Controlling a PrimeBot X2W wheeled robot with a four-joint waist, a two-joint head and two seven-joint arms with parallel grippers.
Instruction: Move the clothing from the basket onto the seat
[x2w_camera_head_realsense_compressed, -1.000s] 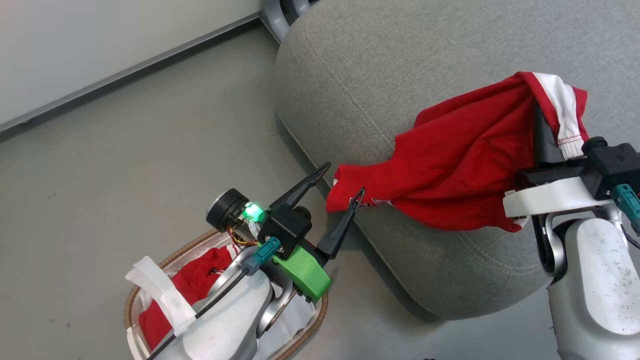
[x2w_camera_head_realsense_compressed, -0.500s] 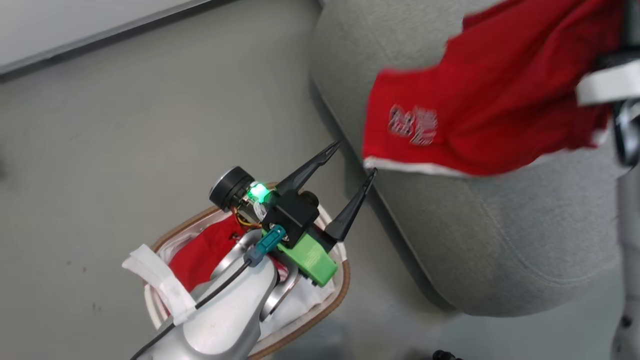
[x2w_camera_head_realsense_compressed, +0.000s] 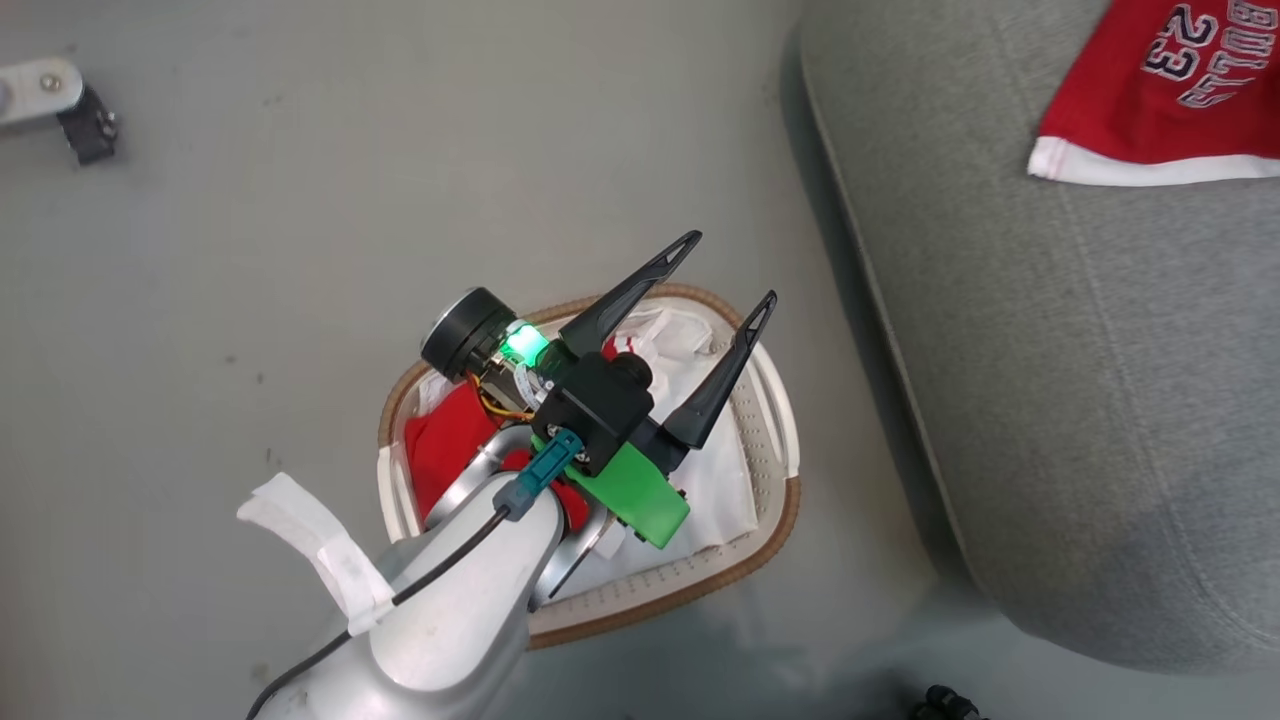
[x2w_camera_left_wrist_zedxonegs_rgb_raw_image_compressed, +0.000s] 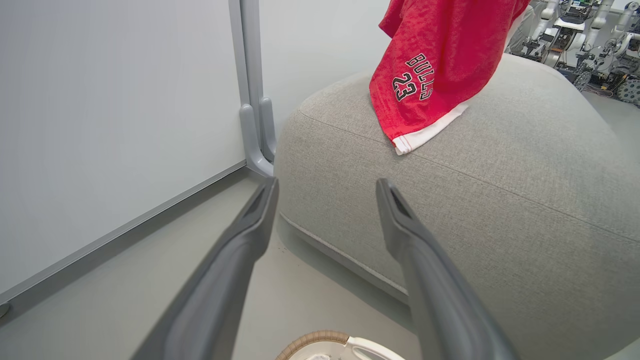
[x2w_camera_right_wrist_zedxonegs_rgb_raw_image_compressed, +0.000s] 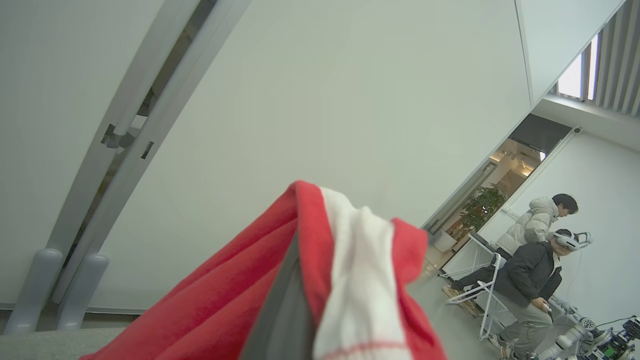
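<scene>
Grey upright post (x2w_camera_left_wrist_zedxonegs_rgb_raw_image_compressed: 251, 75) divides white wall panels (x2w_camera_left_wrist_zedxonegs_rgb_raw_image_compressed: 115, 125); grey floor (x2w_camera_left_wrist_zedxonegs_rgb_raw_image_compressed: 300, 305) at its foot. Right wrist view, well right of post: headset-wearing person (x2w_camera_right_wrist_zedxonegs_rgb_raw_image_compressed: 530, 272) beside white folding chair (x2w_camera_right_wrist_zedxonegs_rgb_raw_image_compressed: 481, 300), second person (x2w_camera_right_wrist_zedxonegs_rgb_raw_image_compressed: 536, 227) just behind, potted plant (x2w_camera_right_wrist_zedxonegs_rgb_raw_image_compressed: 481, 206) between.

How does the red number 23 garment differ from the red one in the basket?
The number 23 garment hangs from the shut right gripper, its hem resting on the sofa; the basket garment lies bunched in the basket under the left arm. The first shows lettering; the second's visible part shows none. Both are red.
</scene>
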